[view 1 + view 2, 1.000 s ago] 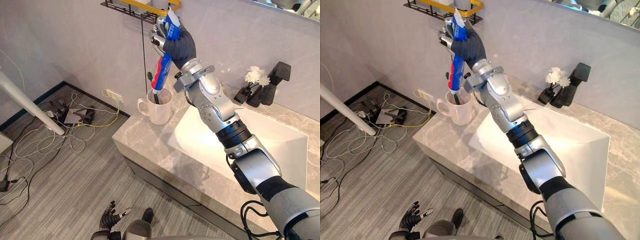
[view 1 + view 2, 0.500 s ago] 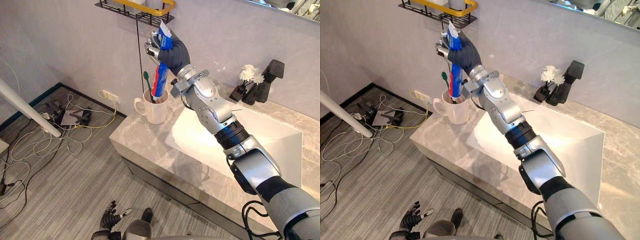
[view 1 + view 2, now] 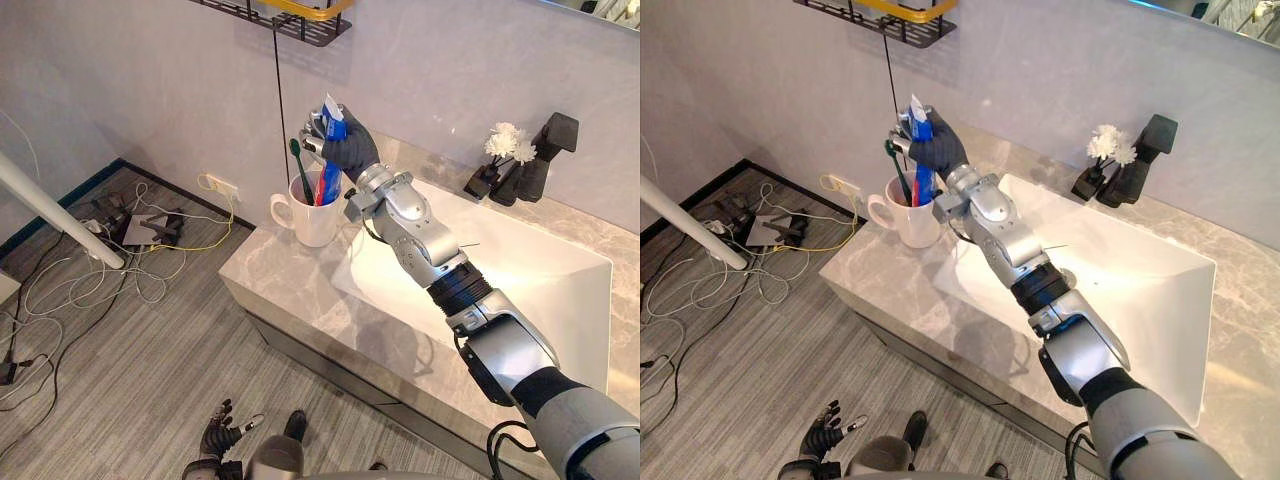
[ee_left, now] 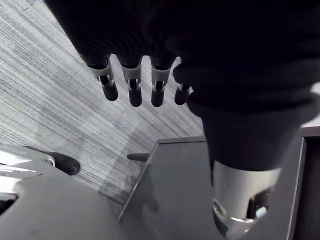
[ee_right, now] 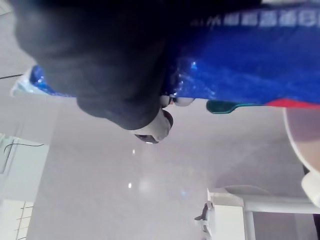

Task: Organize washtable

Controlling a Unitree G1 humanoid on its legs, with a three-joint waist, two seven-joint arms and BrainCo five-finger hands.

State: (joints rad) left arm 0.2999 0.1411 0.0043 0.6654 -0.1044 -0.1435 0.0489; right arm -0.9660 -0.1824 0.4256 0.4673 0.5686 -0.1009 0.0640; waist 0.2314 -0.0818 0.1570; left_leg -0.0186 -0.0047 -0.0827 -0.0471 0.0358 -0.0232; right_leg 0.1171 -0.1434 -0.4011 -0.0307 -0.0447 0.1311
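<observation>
My right hand [image 3: 346, 148] is shut on a blue and red toothpaste tube [image 3: 329, 184], held upright with its lower end inside the white mug [image 3: 312, 222]. The mug stands at the left end of the grey marble counter [image 3: 275, 275], with a green toothbrush [image 3: 298, 166] leaning in it. In the right wrist view the blue tube [image 5: 240, 60] runs under my thumb [image 5: 150, 125], close by the toothbrush head [image 5: 222, 106]. My left hand [image 3: 216, 440] hangs low over the floor, its fingers [image 4: 132, 82] relaxed and holding nothing.
A white basin [image 3: 545, 285] is sunk in the counter right of the mug. A black faucet [image 3: 548, 148] and a small vase of white flowers [image 3: 505, 152] stand at the back. A black wire shelf [image 3: 285, 14] hangs on the wall above. Cables [image 3: 120, 250] lie on the floor.
My right hand has come down from near the wall shelf, and the tube's lower end now sits deep in the mug. The camera has shifted slightly.
</observation>
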